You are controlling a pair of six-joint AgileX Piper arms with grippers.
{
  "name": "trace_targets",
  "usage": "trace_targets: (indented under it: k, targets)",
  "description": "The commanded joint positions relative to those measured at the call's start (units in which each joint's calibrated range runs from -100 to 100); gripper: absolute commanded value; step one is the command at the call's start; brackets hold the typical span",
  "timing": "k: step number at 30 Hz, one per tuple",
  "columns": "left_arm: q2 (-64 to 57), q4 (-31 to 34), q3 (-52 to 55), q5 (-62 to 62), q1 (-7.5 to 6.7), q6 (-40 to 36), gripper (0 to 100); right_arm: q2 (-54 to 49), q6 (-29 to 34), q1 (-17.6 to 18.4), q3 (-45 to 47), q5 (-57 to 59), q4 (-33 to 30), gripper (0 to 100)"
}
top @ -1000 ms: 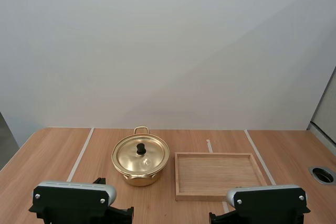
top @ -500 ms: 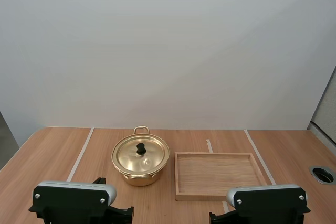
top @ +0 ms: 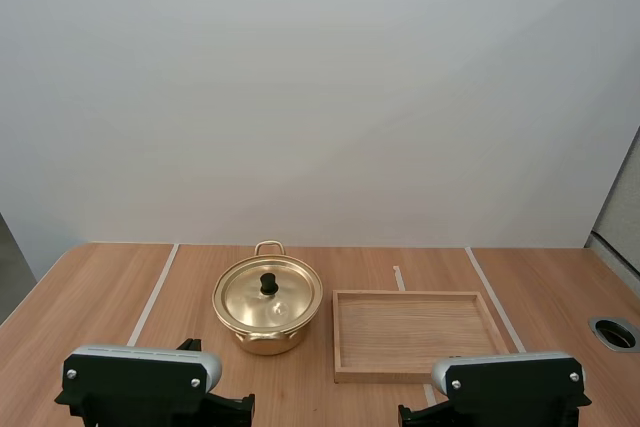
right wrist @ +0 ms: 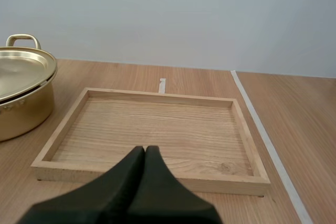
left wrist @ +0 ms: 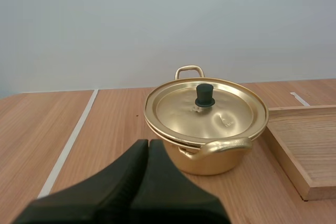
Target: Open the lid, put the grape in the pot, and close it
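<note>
Three white lines (top: pixel 152 297) are crossing the surface (top: pixel 90 292); lid (top: pixel 250 302) is concealing the pot (top: pixel 270 337) interior; left tool (left wrist: pixel 148 142), right tool (right wrist: pixel 145 149) are sitting clenched, empty.

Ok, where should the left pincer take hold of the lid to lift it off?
I'd pinch the black knob at the centre of the lid, straight down from above: it stands upright, while the rim sits flush on the pot.
</note>
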Motion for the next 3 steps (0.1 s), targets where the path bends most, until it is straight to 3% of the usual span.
trace_targets:
  k: [1,3]
  targets:
    - [-0.34,0.93,0.14,-1.22,0.20,-0.56,1,-0.26,0.31,-0.16,0.00,0.01,-0.38,0]
    - [-0.34,0.93,0.14,-1.22,0.20,-0.56,1,-0.26,0.31,-0.16,0.00,0.01,-0.38,0]
